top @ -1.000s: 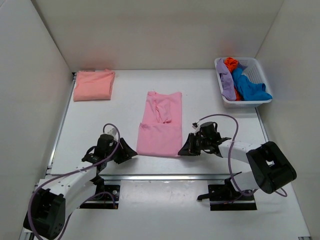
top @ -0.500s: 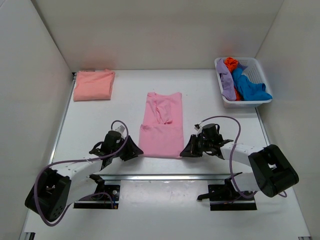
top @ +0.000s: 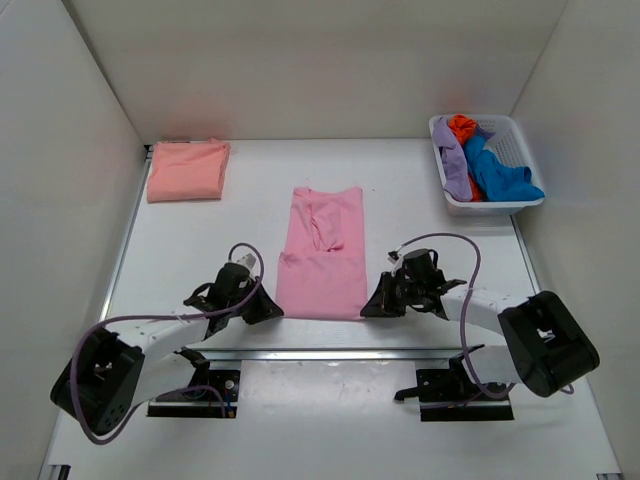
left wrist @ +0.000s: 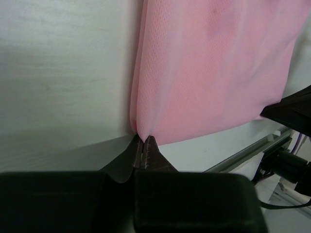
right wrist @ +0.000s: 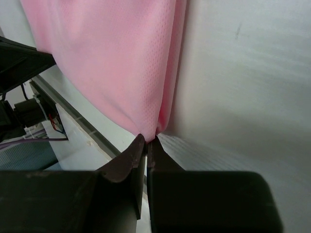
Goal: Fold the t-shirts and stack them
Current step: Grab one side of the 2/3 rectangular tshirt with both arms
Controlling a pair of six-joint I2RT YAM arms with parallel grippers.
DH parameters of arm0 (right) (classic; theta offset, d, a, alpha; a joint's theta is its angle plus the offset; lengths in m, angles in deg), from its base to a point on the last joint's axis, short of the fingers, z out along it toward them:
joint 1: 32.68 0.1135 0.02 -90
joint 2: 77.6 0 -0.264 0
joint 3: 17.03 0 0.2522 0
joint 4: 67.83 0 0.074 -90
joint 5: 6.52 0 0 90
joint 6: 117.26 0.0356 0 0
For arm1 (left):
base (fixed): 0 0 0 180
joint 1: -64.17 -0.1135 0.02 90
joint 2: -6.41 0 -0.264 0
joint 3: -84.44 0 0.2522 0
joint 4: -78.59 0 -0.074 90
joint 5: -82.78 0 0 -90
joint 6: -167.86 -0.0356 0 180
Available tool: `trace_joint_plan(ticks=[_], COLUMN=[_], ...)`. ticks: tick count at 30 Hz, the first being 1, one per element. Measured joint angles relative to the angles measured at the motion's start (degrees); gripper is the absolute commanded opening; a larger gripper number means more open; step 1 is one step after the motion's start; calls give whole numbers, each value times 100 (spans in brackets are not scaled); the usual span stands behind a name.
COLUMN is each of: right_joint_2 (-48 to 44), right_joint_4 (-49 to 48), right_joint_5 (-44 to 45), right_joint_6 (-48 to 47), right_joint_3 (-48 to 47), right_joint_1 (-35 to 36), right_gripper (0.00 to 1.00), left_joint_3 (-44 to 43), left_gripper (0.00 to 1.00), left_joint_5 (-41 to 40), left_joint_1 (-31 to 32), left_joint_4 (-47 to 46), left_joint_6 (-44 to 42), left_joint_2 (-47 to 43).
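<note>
Since a second ago the left fingers [left wrist: 151, 148] have slid in from the lower left and clamped shut on the near-left corner of the light pink t-shirt [top: 320, 262]. The right fingers [right wrist: 138, 146] stay pinched on its near-right corner. Holding both hem corners probably lets the shirt be pulled evenly toward the desk's near edge. It lies mid-frame on the desk [top: 240, 210], with the salmon-peach t-shirt [top: 187, 170] folded at upper left.

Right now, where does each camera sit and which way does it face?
Top: fixed above and behind the bases, looking down on the table; both arms show, left gripper and right gripper at the pink shirt.
Left wrist: on the left arm, looking along its shut fingers at the shirt's near corner.
Right wrist: likewise, its fingers on the other near corner.
Shared: all three show the pink shirt.
</note>
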Motion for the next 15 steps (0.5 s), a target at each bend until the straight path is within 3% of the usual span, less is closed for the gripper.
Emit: trace_joint_plan(ticks=[9, 15], right_joint_2=[-1209, -2103], right_joint_4=[960, 1432], right_joint_5=[15, -61], right_joint_6=[20, 155], right_joint_3=[184, 444], right_joint_1=[184, 168], right_gripper=[0, 0], left_joint_3=[-17, -118], left_gripper=[0, 0], left_joint_5=[111, 391], left_joint_1=[63, 125], left_joint_4=[1322, 1690], left_joint_6=[-387, -407], left_joint_2=[-1036, -1375])
